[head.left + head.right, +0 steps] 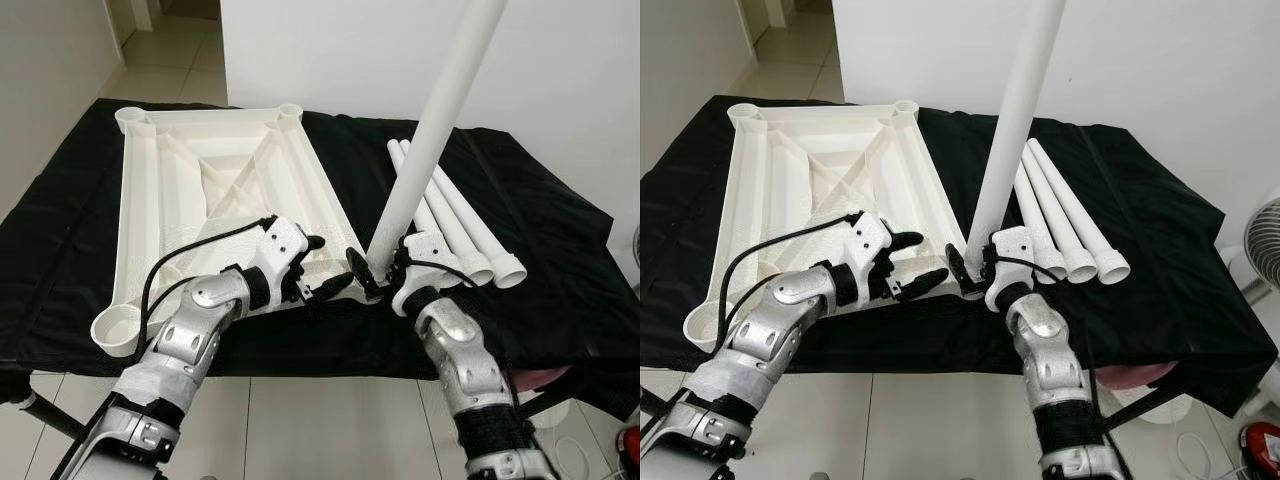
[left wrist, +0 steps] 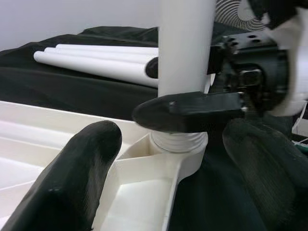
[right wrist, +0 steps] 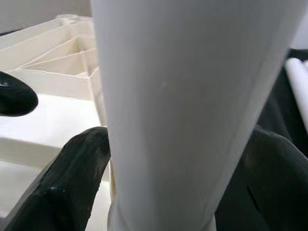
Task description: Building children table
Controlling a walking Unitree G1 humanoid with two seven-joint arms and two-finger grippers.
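Left eye view: right end effector (image 1: 383, 275) clamps an upright leg (image 1: 432, 135) seated in the tabletop's (image 1: 220, 190) corner socket; left end effector (image 1: 322, 268), fingers apart, sits just beside it.

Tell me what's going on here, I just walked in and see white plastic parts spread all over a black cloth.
The robot is putting together a small table. The white tabletop lies upside down on the black cloth. The right gripper holds a white leg upright, its threaded end at the near corner socket. The left gripper is open beside that corner. Three more legs lie on the cloth to the right.
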